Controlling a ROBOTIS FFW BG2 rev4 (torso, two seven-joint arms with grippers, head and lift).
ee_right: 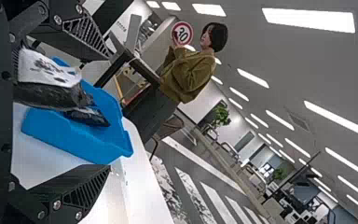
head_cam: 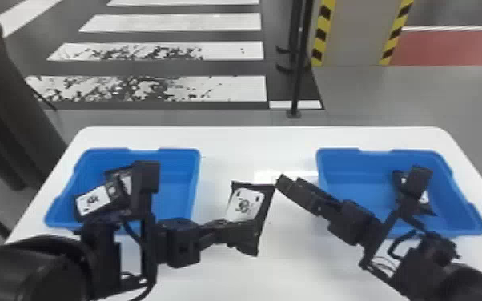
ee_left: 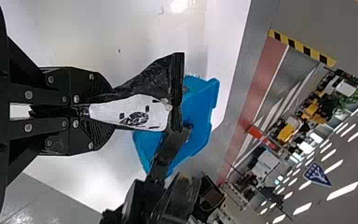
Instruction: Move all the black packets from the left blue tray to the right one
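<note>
In the head view my left gripper (head_cam: 241,234) is shut on a black packet (head_cam: 248,206) with a white label, held over the table between the trays. My right gripper (head_cam: 292,187) stands open, its tips close to that packet's upper right corner. The left wrist view has my left gripper (ee_left: 105,111) clamped on the packet (ee_left: 142,112). In the right wrist view the fingers of my right gripper (ee_right: 108,112) are wide apart, the packet (ee_right: 51,91) showing between them. Labelled packets (head_cam: 94,200) lie in the left blue tray (head_cam: 178,176), partly behind my left arm.
The right blue tray (head_cam: 356,180) holds black packet material (head_cam: 426,206), partly covered by my right arm. Both trays stand on the white table (head_cam: 232,148). A thin black pole (head_cam: 297,80) rises from the floor behind the table.
</note>
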